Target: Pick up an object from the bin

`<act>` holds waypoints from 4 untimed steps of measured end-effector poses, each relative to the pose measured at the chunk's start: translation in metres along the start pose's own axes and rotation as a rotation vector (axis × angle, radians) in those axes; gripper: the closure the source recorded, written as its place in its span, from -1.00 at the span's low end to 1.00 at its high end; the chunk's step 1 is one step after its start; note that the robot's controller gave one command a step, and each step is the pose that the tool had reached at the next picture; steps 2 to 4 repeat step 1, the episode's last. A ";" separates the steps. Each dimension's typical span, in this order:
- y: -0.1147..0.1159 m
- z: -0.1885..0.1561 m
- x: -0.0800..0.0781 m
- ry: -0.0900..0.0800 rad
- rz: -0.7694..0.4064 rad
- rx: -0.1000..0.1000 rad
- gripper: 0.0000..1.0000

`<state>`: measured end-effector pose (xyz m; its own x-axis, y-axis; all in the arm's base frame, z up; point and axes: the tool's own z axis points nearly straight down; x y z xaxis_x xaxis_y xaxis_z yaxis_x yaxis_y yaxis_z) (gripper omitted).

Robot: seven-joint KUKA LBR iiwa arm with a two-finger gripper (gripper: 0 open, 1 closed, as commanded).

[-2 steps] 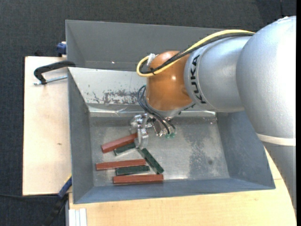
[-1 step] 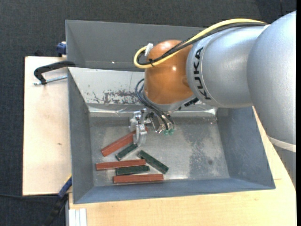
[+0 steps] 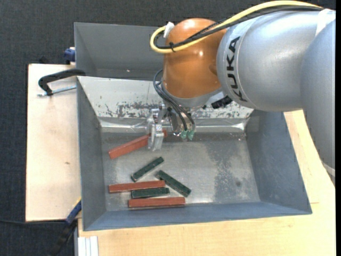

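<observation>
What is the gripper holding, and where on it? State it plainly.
The gripper seems to clamp the long flat red-brown stick near its right end; the stick's left end slants down to the floor of the grey metal bin.

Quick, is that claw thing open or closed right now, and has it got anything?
The gripper: open or closed cannot be told; it is down at the upper end of a red stick near the bin's back wall.

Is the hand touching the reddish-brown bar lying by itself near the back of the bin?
Cannot tell. In the camera view the hand overlaps the right end of the reddish-brown bar, hiding any contact or gap.
</observation>
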<state>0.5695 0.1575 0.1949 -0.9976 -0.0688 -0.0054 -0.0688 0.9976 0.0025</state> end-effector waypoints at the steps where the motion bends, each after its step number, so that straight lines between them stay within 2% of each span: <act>1: -0.015 -0.038 0.005 -0.001 -0.130 0.000 1.00; 4: -0.015 -0.038 0.005 -0.001 -0.130 0.000 1.00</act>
